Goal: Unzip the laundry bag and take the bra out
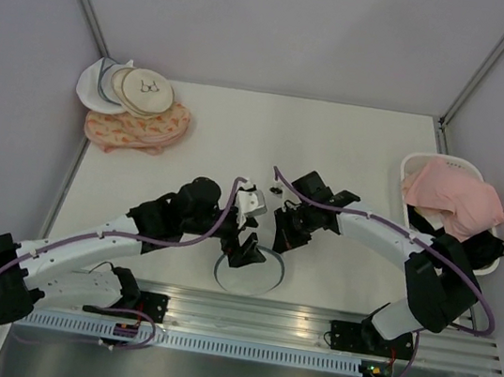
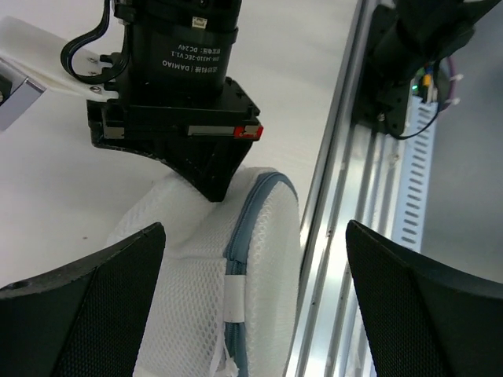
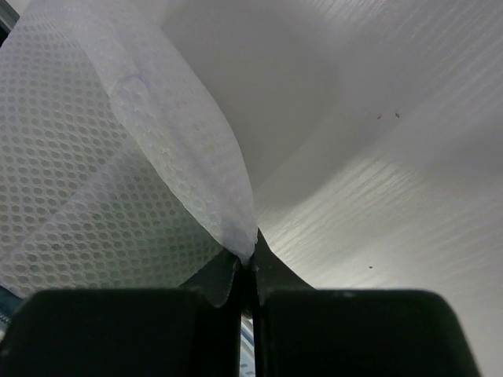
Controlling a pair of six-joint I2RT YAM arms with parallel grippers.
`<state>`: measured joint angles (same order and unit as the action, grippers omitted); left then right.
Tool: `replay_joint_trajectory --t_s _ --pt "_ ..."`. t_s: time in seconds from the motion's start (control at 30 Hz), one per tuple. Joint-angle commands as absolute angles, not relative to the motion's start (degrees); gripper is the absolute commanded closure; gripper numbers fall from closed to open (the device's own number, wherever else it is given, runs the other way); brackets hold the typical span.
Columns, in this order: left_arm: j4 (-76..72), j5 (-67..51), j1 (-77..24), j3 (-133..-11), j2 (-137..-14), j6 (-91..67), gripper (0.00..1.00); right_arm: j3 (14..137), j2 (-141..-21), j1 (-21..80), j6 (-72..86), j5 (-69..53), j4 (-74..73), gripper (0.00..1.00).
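Note:
The laundry bag [image 1: 250, 278] lies at the table's near edge, a white mesh pouch with a grey-blue zipper [image 2: 240, 236] around its rim. The stretch of zipper in view is shut, with a white tab [image 2: 233, 302] across it. My right gripper [image 1: 280, 240] is shut on a fold of the bag's mesh [image 3: 189, 181], and it holds the fold up above the table. My left gripper [image 2: 255, 236] is open, with one finger [image 2: 86, 302] on each side of the bag's rim, not touching it. The bra is hidden.
Stacked cream and white discs [image 1: 129, 88] and a pink patterned round bag [image 1: 137, 129] lie at the back left. A white basket [image 1: 424, 163] at the right holds a pink garment [image 1: 450, 199] and a black one [image 1: 485, 250]. An aluminium rail [image 1: 307, 325] runs just in front of the bag.

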<state>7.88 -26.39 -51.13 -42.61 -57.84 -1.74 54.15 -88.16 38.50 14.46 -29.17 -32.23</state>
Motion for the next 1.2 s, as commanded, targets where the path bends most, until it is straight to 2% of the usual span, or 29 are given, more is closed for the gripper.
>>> replay_joint_trajectory --t_s 0.0,0.23,0.53,0.63,0.7,0.73,0.8,0.83,0.9,0.93,0.97,1.1,1.17 --pt "13.27 -12.87 -55.36 -47.19 -60.10 7.02 0.01 56.69 -87.54 40.16 12.57 -26.20 -35.50 1.00" --pt "14.77 2.87 -64.77 -50.97 -68.10 12.04 0.00 58.00 -87.27 43.85 12.39 -25.40 -36.65 1.00" --pt "18.89 4.84 -67.50 -52.64 -73.12 14.06 0.01 57.83 -85.52 44.91 11.69 -26.45 -37.18 0.99" --pt "19.51 2.91 -67.67 -52.82 -73.04 14.15 0.04 57.83 -85.60 44.82 11.52 -26.28 -37.27 1.00" --pt "20.65 0.81 -67.68 -53.26 -73.04 14.33 0.14 57.74 -85.52 44.82 11.60 -26.19 -37.27 1.00" --pt "21.26 0.27 -67.68 -54.04 -73.21 14.33 0.28 57.66 -85.52 44.82 11.69 -25.76 -37.27 1.00" --pt "23.55 0.26 -67.68 -55.02 -73.91 14.06 0.44 57.66 -85.34 44.82 11.86 -25.75 -37.09 0.99" --pt "24.08 -1.39 -67.68 -55.72 -74.18 13.98 0.57 57.57 -85.25 44.82 11.95 -25.49 -36.83 1.00" --pt "24.52 -2.80 -67.68 -55.99 -74.35 13.80 0.68 57.66 -85.08 44.82 12.39 -25.49 -36.48 0.99" --pt "24.61 -3.16 -67.68 -56.07 -74.70 13.71 0.89 57.66 -84.90 44.82 12.57 -25.49 -36.30 1.00" --pt "24.61 -3.16 -67.68 -56.16 -74.79 13.28 0.98 57.66 -84.82 44.82 12.92 -25.23 -36.21 1.00" --pt "24.70 -3.69 -67.68 -56.07 -75.50 12.48 0.98 58.01 -83.24 44.74 13.88 -23.92 -35.95 0.99" --pt "24.61 -3.95 -67.68 -56.16 -75.85 11.78 0.98 58.27 -82.18 44.65 14.76 -22.07 -36.12 0.85"
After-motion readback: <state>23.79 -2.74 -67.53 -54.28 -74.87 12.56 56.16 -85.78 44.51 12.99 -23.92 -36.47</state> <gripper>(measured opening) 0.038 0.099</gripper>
